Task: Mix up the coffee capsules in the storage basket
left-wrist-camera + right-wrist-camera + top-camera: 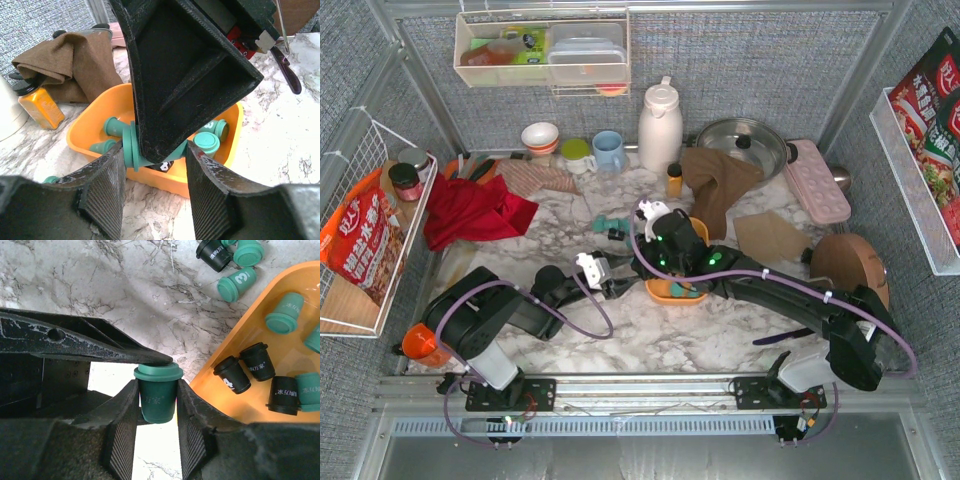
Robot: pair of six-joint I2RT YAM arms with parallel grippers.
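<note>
The orange storage basket (pixel 665 293) lies mid-table; it also shows in the left wrist view (pixel 90 125) and the right wrist view (pixel 300 352). It holds several teal-green capsules (pixel 206 142) and black capsules (pixel 256 361). My right gripper (pixel 158 407) is shut on a teal-green capsule (pixel 158 385), on its side, just left of the basket's rim and over its near-left edge (pixel 665 265). My left gripper (pixel 155 167) holds the same capsule by its ends, just short of the basket's near wall (pixel 623 285). Several loose capsules (pixel 236 285) lie on the table left of the basket.
A small amber bottle (pixel 674 180) and a brown cloth (pixel 720 180) lie behind the basket. A white jug (pixel 660 125), a lidded pot (pixel 740 145), a pink tray (pixel 817 180), mugs (pixel 608 150) and a red cloth (pixel 470 210) line the back and left.
</note>
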